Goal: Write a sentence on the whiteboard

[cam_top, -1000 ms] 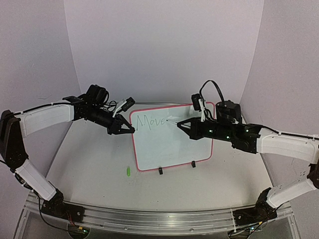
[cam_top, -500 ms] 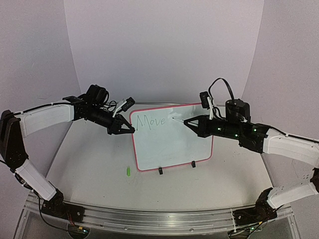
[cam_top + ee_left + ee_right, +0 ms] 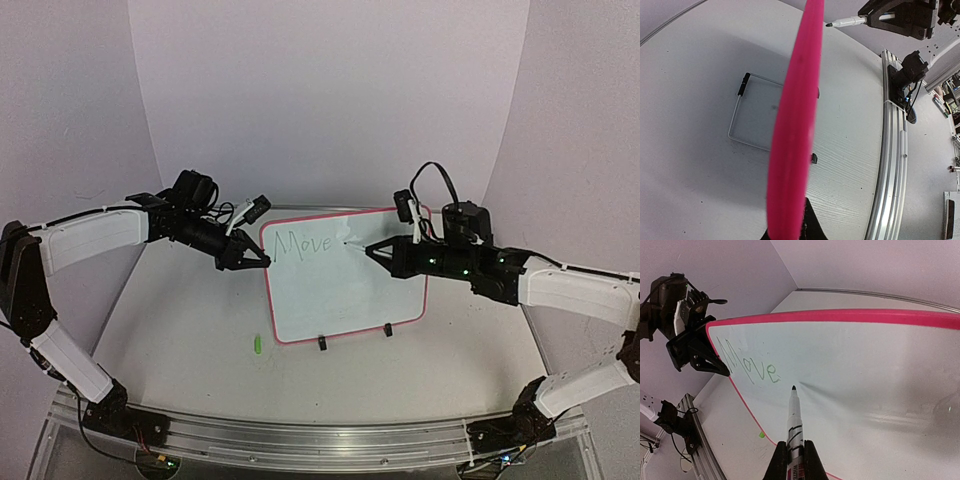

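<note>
Our left fingers (image 3: 250, 258) clamp the whiteboard's (image 3: 340, 300) left edge to steady it propped on the desk (image 3: 180, 330); our right fingers (image 3: 777, 460) grip the marker (image 3: 794, 420), tip just past the green "Move" (image 3: 303, 243).

White table (image 3: 180, 330) w/ whiteboard (image 3: 340, 290) standing on it, sm. green piece (image 3: 256, 345) near its front-left corner.

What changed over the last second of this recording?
The right gripper, shut on the marker, drew back to its right, then returned partway toward the whiteboard. Unchanged: the left gripper clamps the board's left edge, and the sentence reads only "Move".
</note>
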